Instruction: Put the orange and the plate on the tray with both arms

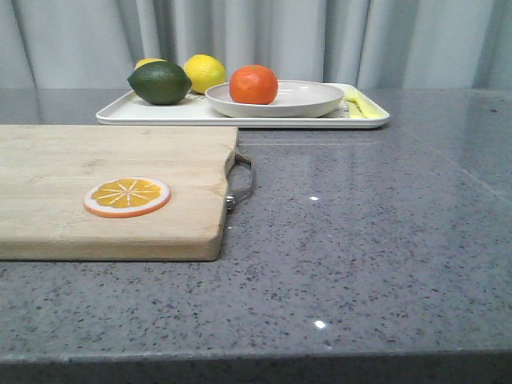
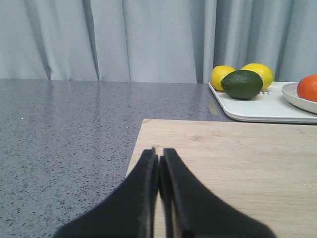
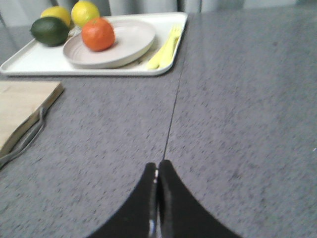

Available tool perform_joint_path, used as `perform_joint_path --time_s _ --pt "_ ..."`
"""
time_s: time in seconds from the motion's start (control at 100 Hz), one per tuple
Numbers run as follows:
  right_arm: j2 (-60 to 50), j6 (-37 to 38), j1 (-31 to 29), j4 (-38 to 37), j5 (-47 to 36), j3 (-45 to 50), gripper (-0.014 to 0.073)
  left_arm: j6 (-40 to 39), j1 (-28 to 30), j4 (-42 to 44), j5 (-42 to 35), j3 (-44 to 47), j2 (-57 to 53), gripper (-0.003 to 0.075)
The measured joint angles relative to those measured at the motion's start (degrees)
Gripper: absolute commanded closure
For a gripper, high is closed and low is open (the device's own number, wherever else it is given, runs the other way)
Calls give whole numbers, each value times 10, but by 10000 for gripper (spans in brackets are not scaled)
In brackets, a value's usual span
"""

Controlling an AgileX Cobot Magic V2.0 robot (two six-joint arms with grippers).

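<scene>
L gripper (image 2: pixel 159 161): fingers pressed together, nothing between them, hovering over the near edge of the wooden cutting board (image 2: pixel 233 168). R gripper (image 3: pixel 157 171): jaws also closed tight, empty, above bare grey countertop (image 3: pixel 237 114), well apart from the tray. Neither gripper shows in the front view.

Front view, outward from there: cutting board (image 1: pixel 104 188) at 9 o'clock, w/ a flat orange slice (image 1: pixel 127 197) lying on it and a metal handle (image 1: pixel 242 180) on its right end. Tray (image 1: pixel 160 112) at 12 o'clock, far side of the counter. Plate (image 1: pixel 308 100) sits on the tray, right of centre; orange (image 1: pixel 254 84) rests in the plate, toward its left side. On the tray at 10 o'clock from the plate: dark green avocado-like fruit (image 1: pixel 160 82), touching a yellow lemon (image 1: pixel 205 72) behind it; 2nd yellow fruit (image 1: pixel 149 62) partly hidden. Yellow fork (image 3: pixel 163 49) lies on the tray just beside the plate's right rim. Grey curtain (image 1: pixel 264 36) behind.
</scene>
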Motion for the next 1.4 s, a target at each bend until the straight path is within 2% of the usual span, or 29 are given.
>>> perform_joint_path --time_s 0.22,0.36,0.59,0.76,1.4 --pt "-44 0 -21 -88 -205 94 661 0 0 0 0 0 0 739" --pt "-74 0 -37 -103 -283 159 661 0 0 0 0 0 0 739" --pt "-119 13 -69 -106 -296 228 661 0 0 0 0 0 0 739" --pt "-153 40 -82 -107 -275 233 661 0 0 0 0 0 0 739" --pt "-160 46 -87 -107 -267 233 661 0 0 0 0 0 0 739"
